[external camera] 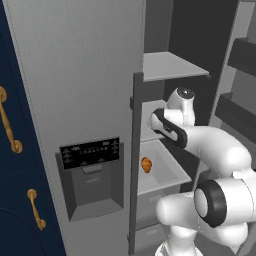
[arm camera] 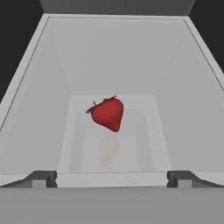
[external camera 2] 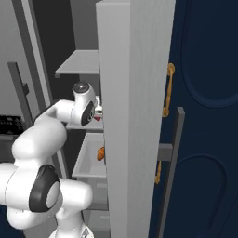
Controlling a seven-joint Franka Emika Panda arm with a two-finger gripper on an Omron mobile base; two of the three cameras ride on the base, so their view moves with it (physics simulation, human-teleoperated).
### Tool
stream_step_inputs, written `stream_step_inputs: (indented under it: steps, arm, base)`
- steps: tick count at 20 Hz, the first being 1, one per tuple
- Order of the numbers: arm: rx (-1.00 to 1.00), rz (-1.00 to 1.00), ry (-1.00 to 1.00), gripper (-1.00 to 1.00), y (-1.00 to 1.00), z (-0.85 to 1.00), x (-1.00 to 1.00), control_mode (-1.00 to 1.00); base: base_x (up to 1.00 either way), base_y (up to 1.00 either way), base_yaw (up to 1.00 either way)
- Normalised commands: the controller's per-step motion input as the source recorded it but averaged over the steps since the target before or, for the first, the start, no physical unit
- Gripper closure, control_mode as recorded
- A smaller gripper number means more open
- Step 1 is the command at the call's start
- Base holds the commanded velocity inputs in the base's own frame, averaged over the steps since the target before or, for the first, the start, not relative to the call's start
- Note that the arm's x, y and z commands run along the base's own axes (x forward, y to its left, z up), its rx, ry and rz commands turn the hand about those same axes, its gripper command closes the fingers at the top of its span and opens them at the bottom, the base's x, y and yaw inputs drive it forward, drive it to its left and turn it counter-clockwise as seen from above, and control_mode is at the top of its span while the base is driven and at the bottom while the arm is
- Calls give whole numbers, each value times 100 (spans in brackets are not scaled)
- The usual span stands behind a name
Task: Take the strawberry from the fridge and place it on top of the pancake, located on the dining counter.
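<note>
The strawberry [arm camera: 107, 113] lies on a pale grey shelf [arm camera: 175, 87] inside the fridge [external camera: 75, 75], red with its green cap turned to the left in the hand view. My gripper [arm camera: 112, 179] is open, its two dark fingertips [arm camera: 43, 179] spread wide just short of the fruit, which sits centred between them and a little ahead. From the base views the arm [external camera: 210, 145] reaches through the open fridge door to the middle shelf. The pancake and the dining counter are out of view.
An orange rounded fruit [external camera: 146, 164] rests in the tray one shelf below my hand. The fridge's door [external camera 2: 135, 93] stands close on the arm's right. Navy cabinets with gold handles [external camera: 10, 125] flank the fridge. A black dispenser panel [external camera: 91, 151] is on the left door.
</note>
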Motion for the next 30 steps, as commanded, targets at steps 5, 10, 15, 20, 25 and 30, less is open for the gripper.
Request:
stream_step_inputs:
  steps: [5,10,15,20,25,30]
  arm:
    - [0,0,8,-100,3,-8,33,-100]
    - [1,0,0,-100,4,-1,35,-100]
    - [1,0,0,-100,0,-17,13,-100]
    - [0,0,2,-100,0,-24,23,-100]
    - [7,0,6,-100,1,-2,11,-100]
    - [1,0,4,-100,6,-14,9,-100]
  base:
    - [0,0,0]
    - [0,0,0]
    - [0,0,0]
    - [0,0,0]
    - [0,0,0]
    - [0,0,0]
